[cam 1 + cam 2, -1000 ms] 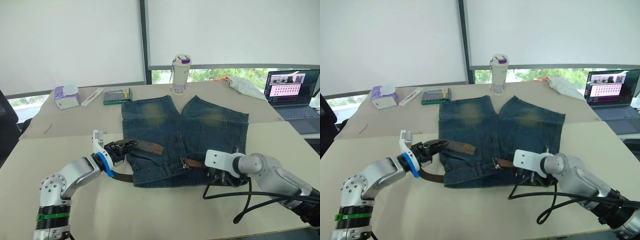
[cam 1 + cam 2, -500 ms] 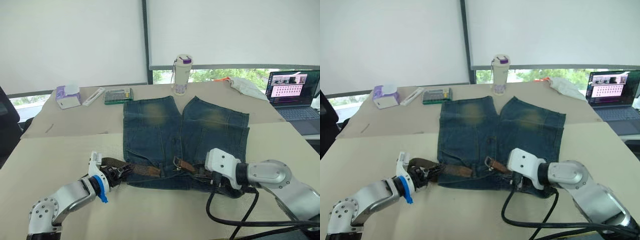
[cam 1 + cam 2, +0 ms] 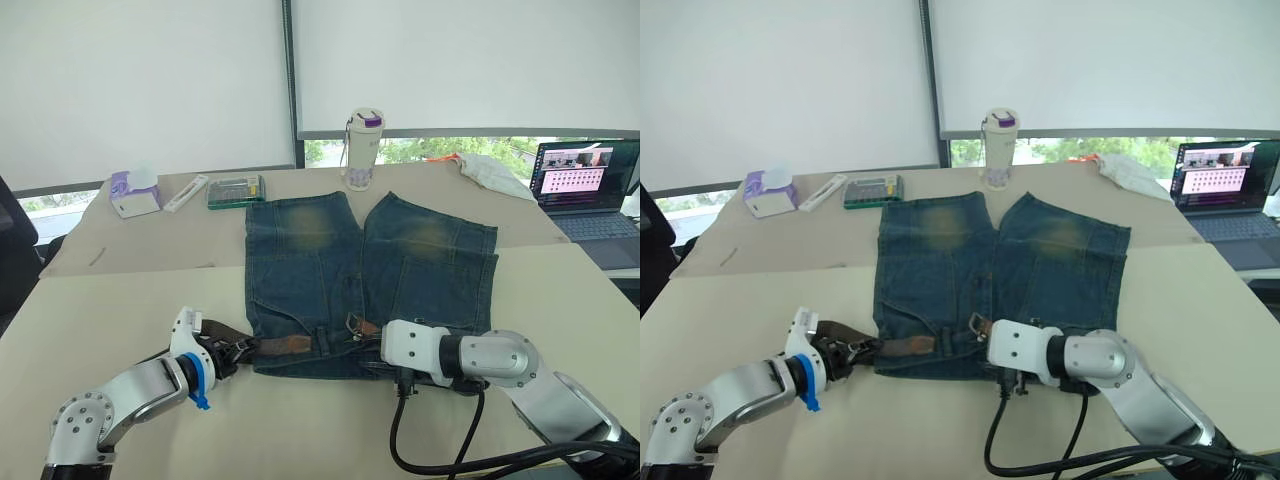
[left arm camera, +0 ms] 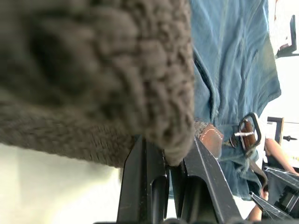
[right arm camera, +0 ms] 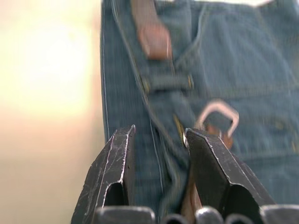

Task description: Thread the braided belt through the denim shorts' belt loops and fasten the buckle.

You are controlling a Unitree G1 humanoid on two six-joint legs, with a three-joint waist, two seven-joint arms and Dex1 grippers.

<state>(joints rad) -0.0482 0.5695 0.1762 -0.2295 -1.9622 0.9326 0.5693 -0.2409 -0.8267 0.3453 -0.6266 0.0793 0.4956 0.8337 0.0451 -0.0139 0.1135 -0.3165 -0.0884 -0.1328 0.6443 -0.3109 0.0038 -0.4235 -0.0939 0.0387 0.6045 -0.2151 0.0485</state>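
The denim shorts (image 3: 370, 260) lie flat on the table, waistband toward me. The braided belt (image 3: 285, 345) runs along the left half of the waistband. Its brown leather end (image 5: 154, 39) lies just short of a belt loop (image 5: 166, 83). The silver buckle (image 3: 355, 324) rests near the fly. My left gripper (image 3: 235, 350) sits at the shorts' left edge, low on the table, shut on the braided strap (image 4: 93, 70). My right gripper (image 3: 1006, 384) hovers at the waistband just near the buckle (image 5: 217, 116), fingers (image 5: 114, 172) open with denim between them.
At the far table edge stand a bottle with a purple lid (image 3: 364, 150), a green case (image 3: 236, 190), a white flat item (image 3: 185, 193) and a tissue box (image 3: 135, 193). A laptop (image 3: 585, 185) and a white cloth (image 3: 490, 172) lie far right. A black cable (image 3: 440, 450) loops from my right arm.
My left gripper has drawn the belt down and toward me, its end now along the waistband. My right gripper has slid left along the waistband, from its right end to the buckle.
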